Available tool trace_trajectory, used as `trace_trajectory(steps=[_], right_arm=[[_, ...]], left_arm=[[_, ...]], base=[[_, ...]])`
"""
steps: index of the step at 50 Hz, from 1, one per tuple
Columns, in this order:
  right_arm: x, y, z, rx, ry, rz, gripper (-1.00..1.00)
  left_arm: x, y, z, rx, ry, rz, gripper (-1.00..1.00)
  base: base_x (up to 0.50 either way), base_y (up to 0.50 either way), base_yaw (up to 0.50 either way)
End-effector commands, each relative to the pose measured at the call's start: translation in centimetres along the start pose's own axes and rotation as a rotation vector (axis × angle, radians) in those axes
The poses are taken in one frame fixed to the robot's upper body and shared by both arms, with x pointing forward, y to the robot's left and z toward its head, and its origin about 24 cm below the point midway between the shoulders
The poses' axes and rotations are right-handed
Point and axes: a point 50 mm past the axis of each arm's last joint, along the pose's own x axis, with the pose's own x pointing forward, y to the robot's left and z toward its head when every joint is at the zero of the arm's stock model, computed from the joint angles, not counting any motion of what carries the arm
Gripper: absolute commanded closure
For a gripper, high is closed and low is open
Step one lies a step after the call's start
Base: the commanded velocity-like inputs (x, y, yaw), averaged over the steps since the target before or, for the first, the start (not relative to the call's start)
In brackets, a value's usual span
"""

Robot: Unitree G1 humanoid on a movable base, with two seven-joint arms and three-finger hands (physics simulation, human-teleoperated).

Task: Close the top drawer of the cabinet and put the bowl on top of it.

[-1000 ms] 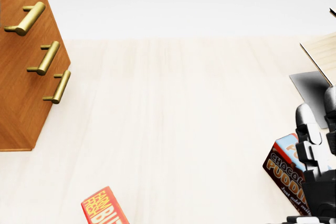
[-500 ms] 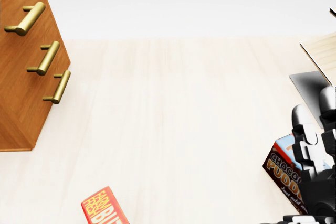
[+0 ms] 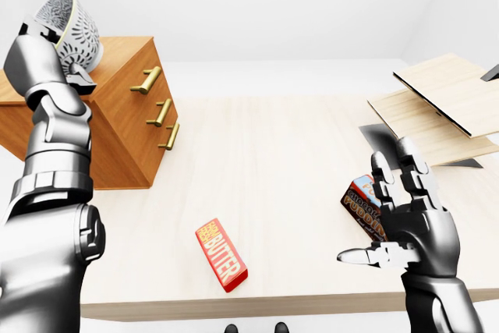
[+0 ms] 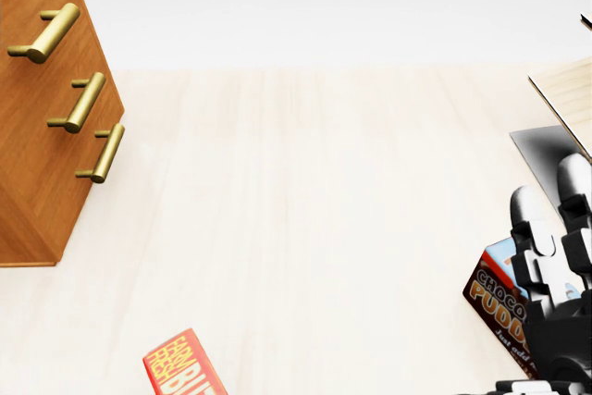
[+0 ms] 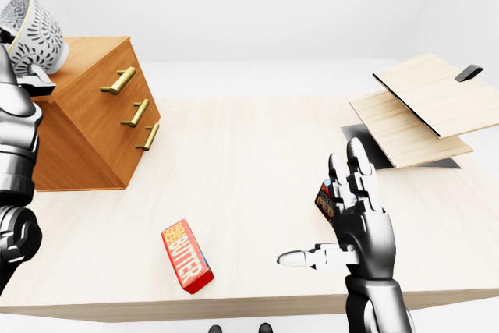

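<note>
Gripping the bowl [image 3: 76, 30], the left hand [image 3: 43, 56] is raised at the upper left of the left-eye view, its fingers clasped about the rim and underside; the bowl is white with a lacy grey pattern and a pale yellow-green rim, and it is tilted so that its mouth faces up and to the left; it hangs over the left end of the cabinet [image 3: 117, 126], and whether it touches the cabinet's top I cannot tell. The wooden cabinet stands at the left end of the pale wooden table [image 3: 273, 154]; its three drawer fronts look flush with one another, with the top drawer's brass handle [image 3: 146, 80] in line with the two handles below it.

At the lower right of the same view the right hand [image 3: 409, 220] is released and holds nothing; its fingers [image 3: 405, 173] point upward and are spread, and the thumb sticks out toward the left. Partly hidden behind that hand, a chocolate pudding box [image 3: 362, 204] lies on the table; a red butter box [image 3: 221, 254] lies near the table's bottom edge, well apart from both hands. At the upper right two light wooden boards [image 3: 448, 91] overlap one another above a dark grey sheet [image 3: 374, 134].
</note>
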Motion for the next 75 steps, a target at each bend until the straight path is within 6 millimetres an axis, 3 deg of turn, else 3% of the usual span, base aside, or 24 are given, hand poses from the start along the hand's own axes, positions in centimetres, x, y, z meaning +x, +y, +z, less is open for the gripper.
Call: trace_trajectory(steps=[1, 28, 29, 30, 66, 75], right_arm=[[-0.1, 0.1, 0.0, 0.0, 0.002, 0.002, -1.0], [-0.1, -0.1, 0.2, -0.002, -0.008, 0.003, -1.0], [-0.1, 0.0, 0.2, -0.002, -0.009, 0.003, -1.0], [-0.1, 0.0, 0.2, -0.002, -0.009, 0.003, -1.0], [-0.1, 0.3, -0.3, 0.004, 0.016, 0.015, -1.0], [-0.1, 0.3, -0.2, 0.005, 0.016, 0.015, -1.0]], left_arm=[[-0.3, -0.8, -1.4, 0.069, 0.047, -0.009, 1.0], [-1.6, -3.1, -2.2, 0.142, 0.057, -0.071, 1.0], [-1.6, -3.1, -2.2, 0.147, 0.057, -0.073, -0.54], [-1.6, -3.1, -2.2, 0.149, 0.056, -0.073, -1.0], [-0.8, -1.6, -1.6, 0.139, 0.025, -0.031, -1.0], [0.1, 0.9, -0.7, 0.043, 0.001, 0.054, -1.0]], base=[[0.0, 0.0, 0.0], [0.0, 0.0, 0.0], [0.0, 0.0, 0.0], [0.0, 0.0, 0.0], [0.0, 0.0, 0.0], [0.0, 0.0, 0.0]])
